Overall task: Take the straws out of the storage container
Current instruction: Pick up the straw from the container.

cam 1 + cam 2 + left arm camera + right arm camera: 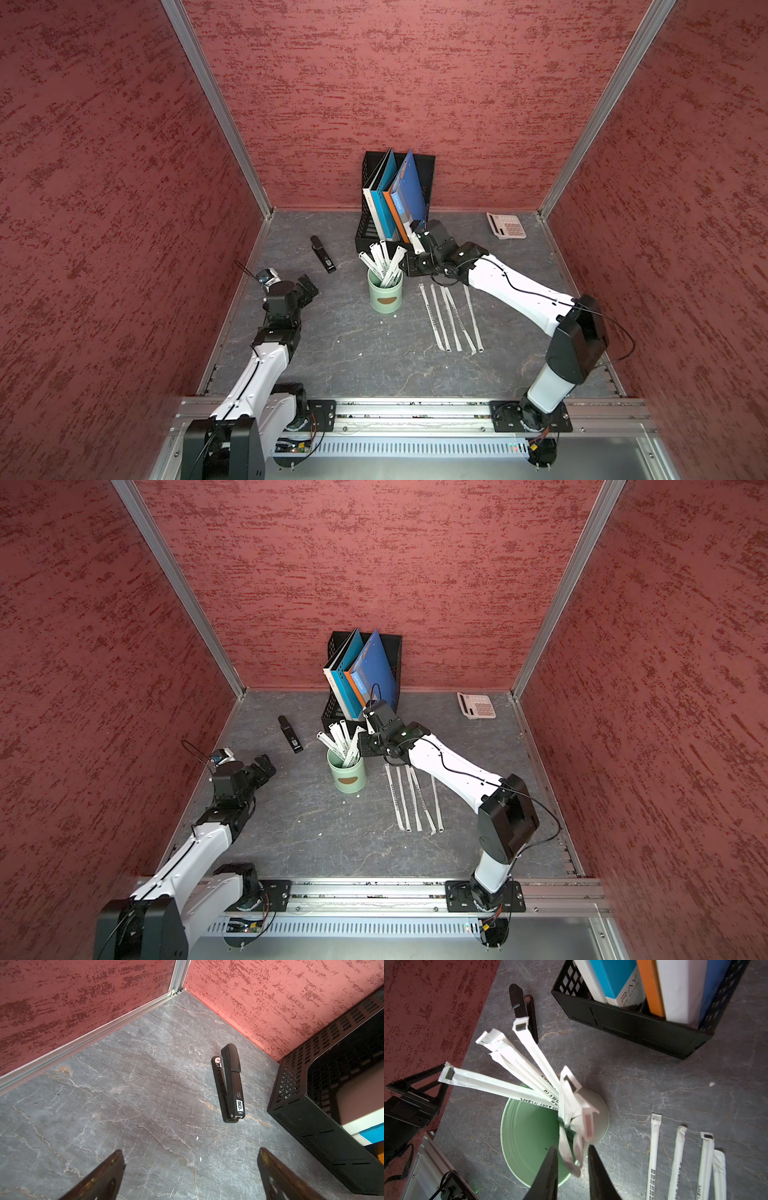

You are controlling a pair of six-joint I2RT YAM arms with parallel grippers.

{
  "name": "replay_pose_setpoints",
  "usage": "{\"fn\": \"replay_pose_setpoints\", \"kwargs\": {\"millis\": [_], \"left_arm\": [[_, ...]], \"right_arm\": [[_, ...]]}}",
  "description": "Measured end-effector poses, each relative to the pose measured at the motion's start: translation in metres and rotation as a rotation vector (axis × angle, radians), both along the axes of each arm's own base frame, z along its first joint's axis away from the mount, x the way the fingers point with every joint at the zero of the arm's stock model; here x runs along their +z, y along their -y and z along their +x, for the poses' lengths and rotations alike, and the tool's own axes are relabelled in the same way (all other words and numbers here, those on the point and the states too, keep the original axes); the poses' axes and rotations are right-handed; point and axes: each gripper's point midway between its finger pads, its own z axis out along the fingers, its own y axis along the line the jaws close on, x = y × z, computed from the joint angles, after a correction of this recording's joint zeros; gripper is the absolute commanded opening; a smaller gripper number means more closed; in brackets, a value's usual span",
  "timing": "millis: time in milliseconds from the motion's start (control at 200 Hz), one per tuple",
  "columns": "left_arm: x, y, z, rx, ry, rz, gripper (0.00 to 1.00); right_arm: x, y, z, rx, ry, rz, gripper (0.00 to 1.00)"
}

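The storage container, a mint-green cup [385, 293] [346, 775] [525, 1126], stands mid-table in front of the file rack. Several straws [384, 262] [343, 739] [529, 1064] in white wrappers fan out of it. Several more straws [451, 320] [415, 802] [654, 1147] lie side by side on the table to its right. My right gripper [401, 266] [359, 746] [572, 1149] hangs over the cup's right rim. Its jaws stand narrowly apart around a few bent straw tops, which look loose and not pinched flat. My left gripper [309, 286] [266, 764] [191, 1151] is wide open and empty, left of the cup.
A black mesh file rack [365, 232] [332, 717] [311, 1122] [633, 1026] with blue and orange folders stands just behind the cup. A black stapler [323, 254] [290, 734] [229, 1084] [523, 1005] lies back left. A pale calculator [506, 225] [476, 705] lies at the back right. Red walls enclose three sides.
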Motion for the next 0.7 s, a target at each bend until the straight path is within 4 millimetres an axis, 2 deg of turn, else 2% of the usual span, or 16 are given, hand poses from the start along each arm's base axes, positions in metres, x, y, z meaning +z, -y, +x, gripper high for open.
{"fn": "replay_pose_setpoints", "kwargs": {"millis": [190, 416, 701], "left_arm": [[0.000, 0.000, 0.000, -0.002, 0.000, -0.001, 1.00], [0.000, 0.001, 0.000, -0.003, 0.000, -0.001, 1.00], [0.000, 0.001, 0.000, -0.003, 0.000, -0.002, 1.00]], "right_arm": [[0.008, -0.002, -0.009, 0.000, -0.018, 0.036, 0.24], [0.008, -0.007, -0.014, 0.006, -0.045, 0.061, 0.23], [-0.011, -0.012, -0.014, 0.012, -0.090, 0.046, 0.23]]}}
